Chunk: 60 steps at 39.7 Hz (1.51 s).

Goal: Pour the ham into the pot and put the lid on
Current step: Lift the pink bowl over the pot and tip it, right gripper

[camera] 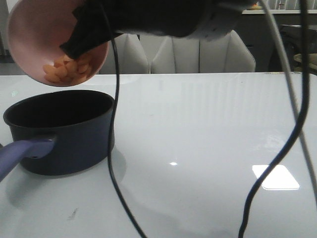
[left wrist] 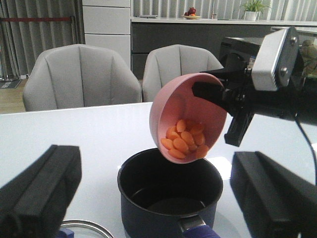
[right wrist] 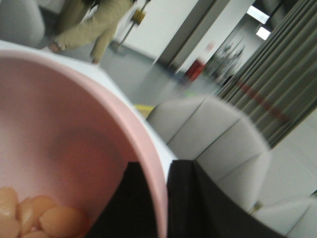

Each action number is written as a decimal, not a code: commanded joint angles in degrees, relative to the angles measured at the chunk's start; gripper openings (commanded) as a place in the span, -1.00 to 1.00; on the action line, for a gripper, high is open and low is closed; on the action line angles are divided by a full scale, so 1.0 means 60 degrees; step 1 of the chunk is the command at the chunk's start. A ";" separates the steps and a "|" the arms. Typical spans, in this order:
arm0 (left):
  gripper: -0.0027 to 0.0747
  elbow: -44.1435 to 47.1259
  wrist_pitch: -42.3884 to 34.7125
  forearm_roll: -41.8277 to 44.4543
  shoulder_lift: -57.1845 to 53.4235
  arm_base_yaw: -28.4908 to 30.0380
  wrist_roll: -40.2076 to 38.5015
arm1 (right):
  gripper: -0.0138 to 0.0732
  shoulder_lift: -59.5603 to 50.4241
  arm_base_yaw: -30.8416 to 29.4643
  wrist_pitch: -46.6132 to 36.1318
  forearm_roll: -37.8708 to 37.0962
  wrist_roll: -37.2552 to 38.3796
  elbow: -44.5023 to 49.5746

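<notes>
Clamping bowl (left wrist: 185, 116) rim, right gripper (left wrist: 210, 94) is held tilted above pot (left wrist: 168, 196). Ham (left wrist: 184, 139) is heaped at bowl's lower lip, inside. Left gripper (left wrist: 153, 198) fingers spread apart, facing pot. Lid (left wrist: 81, 229) edge seen beside pot. Cables (camera: 115, 124) hang across front view; chairs (left wrist: 81, 77) behind table (camera: 208, 129).

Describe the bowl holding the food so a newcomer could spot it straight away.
Start at the dark navy saucepan with a purple-blue handle on the white table's left side. Tilted in the air above it, gripped at the rim by the right arm's black tool, is a salmon-pink round bowl. It alone holds orange-pink ham slices; the saucepan looks empty.
</notes>
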 commanded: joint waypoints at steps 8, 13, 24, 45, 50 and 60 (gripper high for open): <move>0.74 -0.0228 -0.0728 -0.0126 0.0109 -0.0061 -0.0026 | -0.37 0.0538 0.0357 -0.4406 0.0293 -0.1207 -0.0339; 0.74 -0.0228 -0.0728 -0.0126 0.0109 -0.0061 -0.0026 | -0.37 0.0692 0.0357 -0.5312 0.0256 -0.1249 -0.0312; 0.74 -0.0228 -0.0728 -0.0171 0.0109 -0.0061 -0.0026 | -0.37 0.0692 0.0357 -0.5304 0.0080 -0.1189 -0.0431; 0.74 -0.0228 -0.0728 -0.0171 0.0109 -0.0061 -0.0026 | -0.37 0.0135 0.0314 -0.1118 0.3875 0.2438 -0.0441; 0.74 -0.0228 -0.0728 -0.0171 0.0109 -0.0061 -0.0026 | -0.37 -0.0526 0.0170 0.1382 0.4599 0.2454 -0.0451; 0.74 -0.0228 -0.0728 -0.0171 0.0109 -0.0061 -0.0026 | -0.37 -0.1996 -0.0972 0.6642 0.4826 0.2392 -0.0451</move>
